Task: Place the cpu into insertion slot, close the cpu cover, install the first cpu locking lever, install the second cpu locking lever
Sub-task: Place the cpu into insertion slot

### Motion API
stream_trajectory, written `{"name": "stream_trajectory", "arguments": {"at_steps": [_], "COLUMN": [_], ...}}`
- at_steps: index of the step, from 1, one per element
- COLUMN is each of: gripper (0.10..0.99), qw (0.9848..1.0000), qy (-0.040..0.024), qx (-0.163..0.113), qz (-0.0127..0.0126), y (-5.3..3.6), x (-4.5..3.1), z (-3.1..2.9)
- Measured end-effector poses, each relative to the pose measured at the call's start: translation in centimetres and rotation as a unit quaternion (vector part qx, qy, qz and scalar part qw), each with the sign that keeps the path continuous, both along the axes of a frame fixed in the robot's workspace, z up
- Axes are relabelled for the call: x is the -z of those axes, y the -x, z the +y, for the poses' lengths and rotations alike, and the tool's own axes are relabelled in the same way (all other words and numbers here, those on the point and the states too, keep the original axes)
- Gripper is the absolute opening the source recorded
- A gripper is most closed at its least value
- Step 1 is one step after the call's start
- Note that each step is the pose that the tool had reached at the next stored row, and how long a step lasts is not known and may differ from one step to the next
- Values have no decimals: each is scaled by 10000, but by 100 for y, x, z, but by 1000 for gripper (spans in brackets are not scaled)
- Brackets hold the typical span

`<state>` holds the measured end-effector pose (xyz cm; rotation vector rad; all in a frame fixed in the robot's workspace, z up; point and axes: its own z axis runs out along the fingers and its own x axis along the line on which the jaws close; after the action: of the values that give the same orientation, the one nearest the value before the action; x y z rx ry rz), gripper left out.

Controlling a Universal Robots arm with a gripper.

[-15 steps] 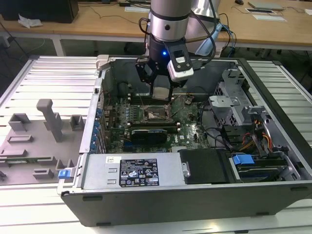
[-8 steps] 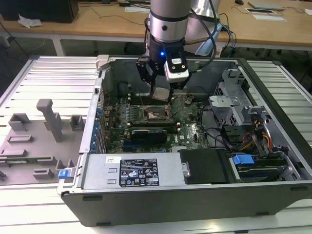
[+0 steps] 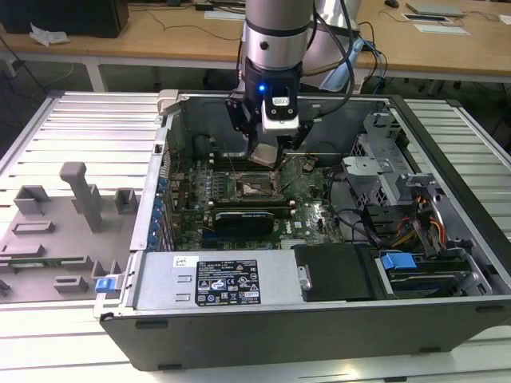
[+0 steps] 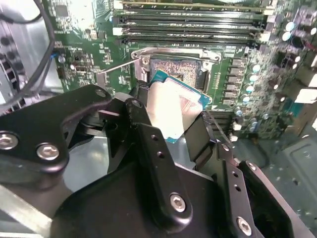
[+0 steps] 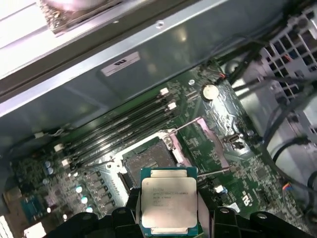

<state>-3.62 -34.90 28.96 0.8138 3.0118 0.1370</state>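
My gripper (image 3: pixel 263 153) hangs inside the open computer case, shut on the cpu (image 5: pixel 168 201), a small square chip with a pale metal top and green rim. One finger (image 4: pixel 141 119) presses each side of the chip, which is tilted in the second wrist view (image 4: pixel 176 106). The insertion slot (image 5: pixel 146 161) (image 3: pixel 257 188) lies uncovered on the green motherboard just beyond the chip, seen also in the second wrist view (image 4: pixel 173 67) and under the gripper. The cpu cover (image 5: pixel 210 146) stands flipped open beside the slot. Two thin wire levers (image 5: pixel 185 124) stick up, unlatched.
Long black memory slots (image 5: pixel 124 124) run beside the socket. A black card (image 3: pixel 251 215), the power supply (image 3: pixel 227 279), drive cage (image 3: pixel 383 159) and cables (image 3: pixel 415 227) crowd the case. Its metal wall (image 5: pixel 148 54) rises close by. A grey fixture tray (image 3: pixel 56 231) lies at the exterior view's left.
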Motion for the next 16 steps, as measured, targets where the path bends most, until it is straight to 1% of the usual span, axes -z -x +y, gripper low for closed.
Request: {"name": "stream_trajectory", "arguments": {"at_steps": [3,4,6,8,9,11,12,14,15,16], "gripper": [541,541,541,541,541,541,541,541,541,541], "qw": [9996,9990,9982,9970,9957,9937,9920,9878,9848,9836], "qy": [0,0,0,0,0,0,0,0,0,0], "qx": [271,439,600,774,930,1117,1266,1556,1737,1806], "qz": [0,0,0,0,0,0,0,0,0,0], "y": [0,0,0,0,0,0,0,0,0,0], "x": [4,6,7,10,11,13,15,18,20,21], "z": [0,0,0,0,0,0,0,0,0,0]}}
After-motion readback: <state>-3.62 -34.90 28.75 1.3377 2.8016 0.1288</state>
